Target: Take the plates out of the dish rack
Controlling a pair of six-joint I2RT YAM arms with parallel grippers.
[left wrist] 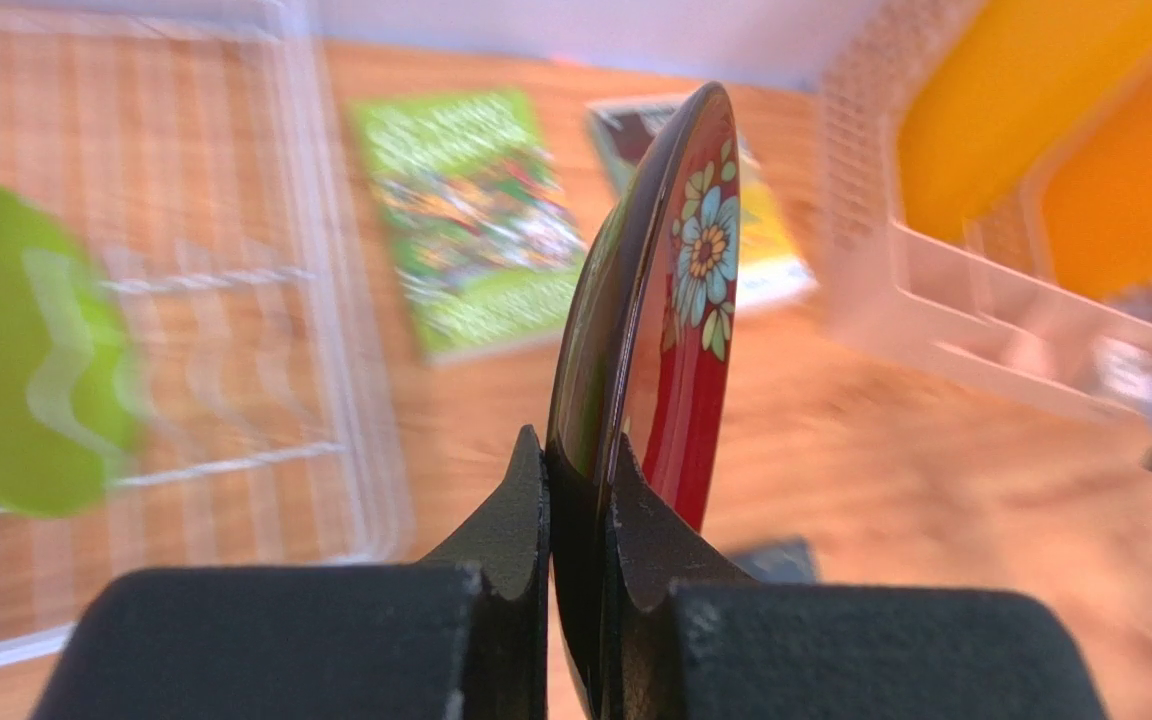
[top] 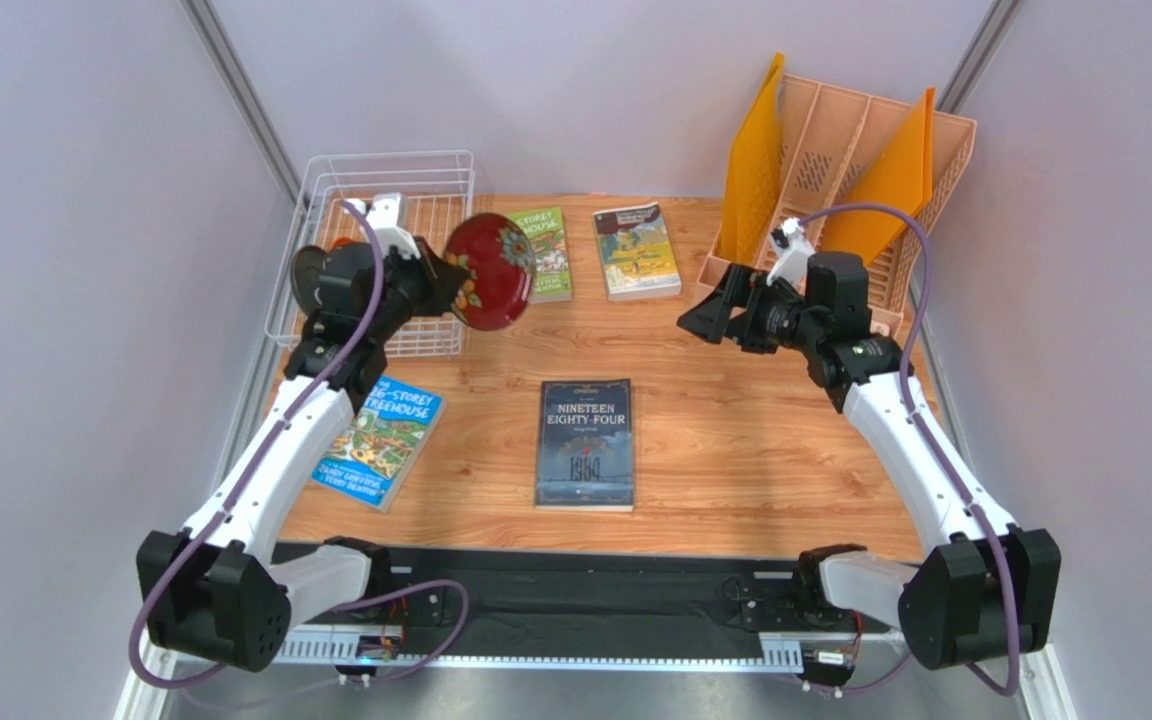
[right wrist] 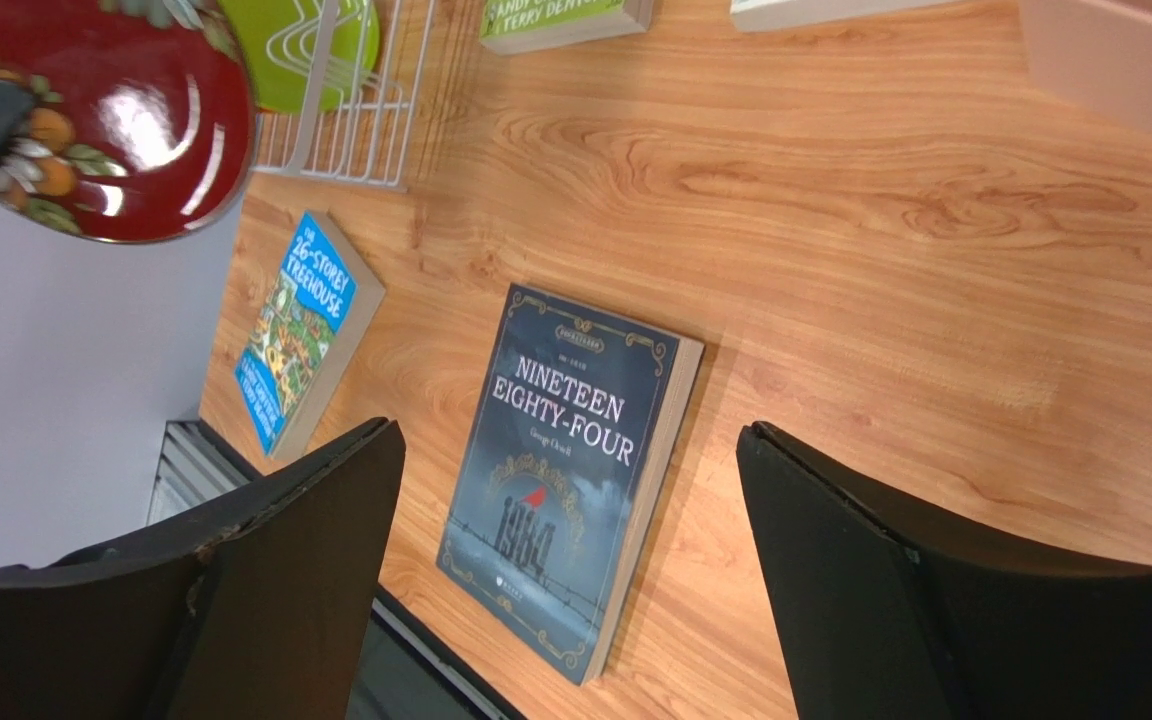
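left claw (left wrist: 576, 453) clamps red plate (top: 489, 270) rim, beside dish rack (top: 387, 158) | right claw (right wrist: 567, 435) agape

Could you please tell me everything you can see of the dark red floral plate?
The dark red plate is small, round and glossy, ceramic-looking, painted with flowers, one pale blue with an orange centre, and green leaves. Its other face looks dark. The left tool pinches its rim and holds it on edge, outside the white wire dish rack, just beyond that rack's right side. Nothing else appears to touch it.
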